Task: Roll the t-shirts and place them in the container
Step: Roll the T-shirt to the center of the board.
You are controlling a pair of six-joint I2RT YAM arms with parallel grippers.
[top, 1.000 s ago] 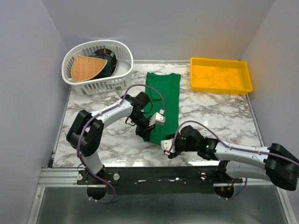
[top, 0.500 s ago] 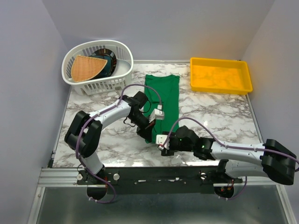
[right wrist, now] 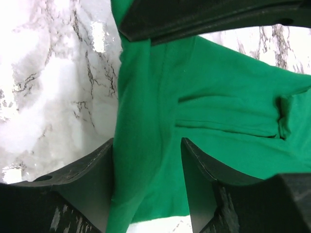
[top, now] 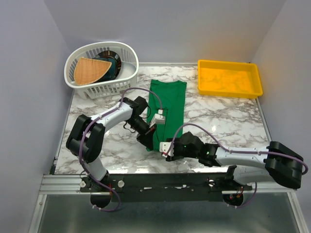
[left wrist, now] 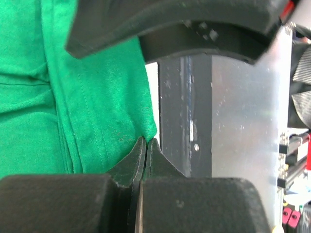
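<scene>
We see the green t-shirt lying folded into a long narrow strip on the marble worktop. Its near end is at both claws, and the rest runs away from them toward the back wall.

The left claw is at the near left corner of the strip. In the left wrist view, the left claw is fully closed. Its two dark fingertips meet with only a hairline between them, and the hemmed corner of the t-shirt is pinched there. The layered edges of the fabric sit just to one side of the tips.

The right claw sits just beside the left claw, at the same near end of the shirt. In the right wrist view, the right claw is part way open. A thick fold of the t-shirt lies in the gap, close to the left finger but clear of the right one, so it does not grip the cloth yet. Bare worktop shows to one side of that fold.

Far beyond the left claw and off to its left stands a white basket holding a dark teal item and a tan wedge. Well beyond the right claw, at the back right, sits a yellow tray, apart from the shirt.
</scene>
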